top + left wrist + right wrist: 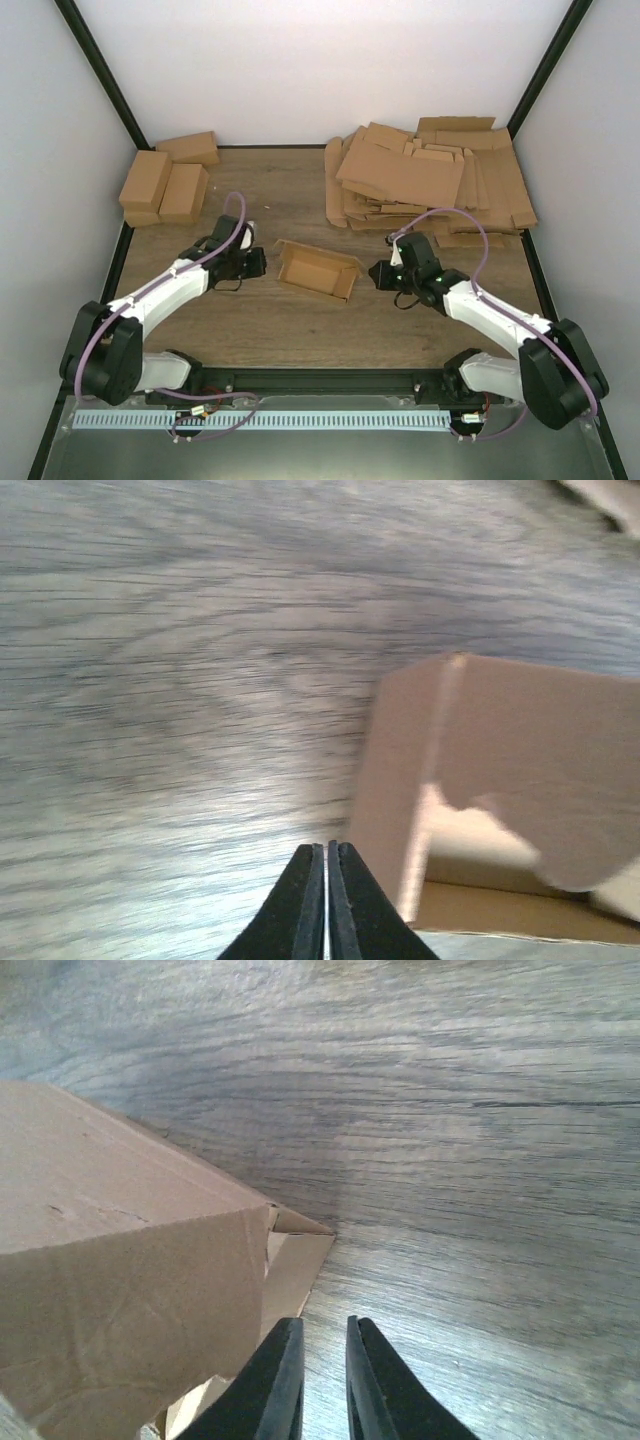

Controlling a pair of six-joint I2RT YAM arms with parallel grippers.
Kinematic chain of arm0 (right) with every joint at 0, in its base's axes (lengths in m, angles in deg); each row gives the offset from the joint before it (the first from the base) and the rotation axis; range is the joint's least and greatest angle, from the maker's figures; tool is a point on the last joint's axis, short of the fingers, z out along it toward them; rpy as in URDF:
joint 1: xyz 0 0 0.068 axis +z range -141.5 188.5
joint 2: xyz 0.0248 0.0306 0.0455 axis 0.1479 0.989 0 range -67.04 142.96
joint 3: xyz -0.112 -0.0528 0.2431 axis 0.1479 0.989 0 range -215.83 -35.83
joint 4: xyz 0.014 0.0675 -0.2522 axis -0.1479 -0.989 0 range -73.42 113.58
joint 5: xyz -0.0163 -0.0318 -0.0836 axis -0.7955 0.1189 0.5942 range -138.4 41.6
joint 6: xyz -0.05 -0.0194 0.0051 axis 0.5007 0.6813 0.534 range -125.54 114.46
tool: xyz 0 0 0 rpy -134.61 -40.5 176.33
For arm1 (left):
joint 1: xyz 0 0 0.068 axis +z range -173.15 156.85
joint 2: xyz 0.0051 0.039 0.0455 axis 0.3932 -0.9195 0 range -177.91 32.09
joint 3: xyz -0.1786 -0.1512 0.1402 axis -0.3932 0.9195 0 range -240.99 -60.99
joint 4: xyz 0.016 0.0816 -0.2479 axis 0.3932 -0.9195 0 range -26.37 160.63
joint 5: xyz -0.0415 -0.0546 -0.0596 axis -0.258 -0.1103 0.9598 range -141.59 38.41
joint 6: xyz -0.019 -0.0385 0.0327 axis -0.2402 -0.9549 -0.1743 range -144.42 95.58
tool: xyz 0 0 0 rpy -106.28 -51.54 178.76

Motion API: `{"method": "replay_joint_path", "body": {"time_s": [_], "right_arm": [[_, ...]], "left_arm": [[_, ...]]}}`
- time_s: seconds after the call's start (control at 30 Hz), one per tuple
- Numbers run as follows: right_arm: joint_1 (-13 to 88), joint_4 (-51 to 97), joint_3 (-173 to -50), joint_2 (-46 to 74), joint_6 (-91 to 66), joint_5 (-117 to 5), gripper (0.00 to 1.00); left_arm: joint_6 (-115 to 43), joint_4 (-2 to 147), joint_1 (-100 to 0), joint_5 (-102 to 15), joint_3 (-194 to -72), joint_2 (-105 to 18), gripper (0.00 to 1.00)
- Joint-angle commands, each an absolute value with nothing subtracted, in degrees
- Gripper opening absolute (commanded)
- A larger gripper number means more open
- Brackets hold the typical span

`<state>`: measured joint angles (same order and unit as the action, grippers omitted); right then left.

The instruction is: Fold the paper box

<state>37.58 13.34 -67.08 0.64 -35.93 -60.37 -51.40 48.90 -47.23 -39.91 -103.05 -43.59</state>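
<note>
Top view with both wrist views. The paper box (318, 268) lies near the middle of the table (290, 335), between the two arms, as a partly erected carton: its walls stand up around an open interior, and its top is not closed. The left gripper (258, 262) sits just beside the box's left end, its jaws pressed together on nothing; the left wrist view shows a formed corner of the box just to one side of the fingertips. The right gripper (376, 272) sits just beside the right end, its jaws slightly parted and empty, with bare table visible between them. Neither gripper appears to touch the cardboard. By judgement, the task is roughly midway: the body is raised, whereas the end flaps look untucked and the lid is still to be folded over and seated. A heap of flat cardboard sheets (425, 175) lies at the far right, and small brown cartons (165, 185) stand at the far left, both well apart from the work.
</note>
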Motion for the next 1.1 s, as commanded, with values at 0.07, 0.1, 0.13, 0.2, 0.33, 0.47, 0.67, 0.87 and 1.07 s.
{"method": "replay_joint_path", "body": {"time_s": [0.07, 0.1, 0.13, 0.2, 0.33, 0.47, 0.67, 0.87, 1.07], "right_arm": [[37.97, 6.09, -71.82, -4.69, -34.3, -54.75, 0.18], [37.92, 4.73, -72.59, -5.39, -34.28, -54.29, 0.2], [37.94, 3.38, -73.27, -6.13, -34.36, -53.75, 0.21], [37.96, 0.61, -75.01, -7.07, -34.64, -52.51, 0.25], [37.62, -5.72, -79.11, -6.94, -38.22, -49.87, 0.4], [36.13, -11.42, -84.31, -4.47, -45.85, -51.05, 0.69], [34.21, -15.93, -93.63, 2.21, -65.7, -57.53, 0.88], [33.91, -8.62, -93.8, 6.4, -77.77, -68.78, 0.82], [34.53, -5.03, -91.47, 9.74, -80.82, -75.47, 0.8]], "left_arm": [[-55.61, 38.38, -46.18, -54.34, -105.97, -40.86, 0.04], [-55.84, 37.54, -46.14, -55.53, -106.37, -39.75, 0.04], [-55.99, 36.89, -46.06, -56.6, -106.87, -38.74, 0.05], [-55.92, 35.29, -45.51, -57.99, -108.43, -36.91, 0.11], [-55.11, 30.66, -43.42, -58.82, -113.05, -36.64, 0.22], [-55.21, 29.25, -40.6, -53.5, -118.23, -37.32, 0.72], [-62.02, 34.32, -36.16, -34.34, -124.62, -44.03, 0.96], [-73.15, 43.08, -35.77, -13.54, -125.25, -55.45, 0.92], [-75.73, 46.11, -37.39, -10.4, -123.62, -56.83, 0.86]]}}
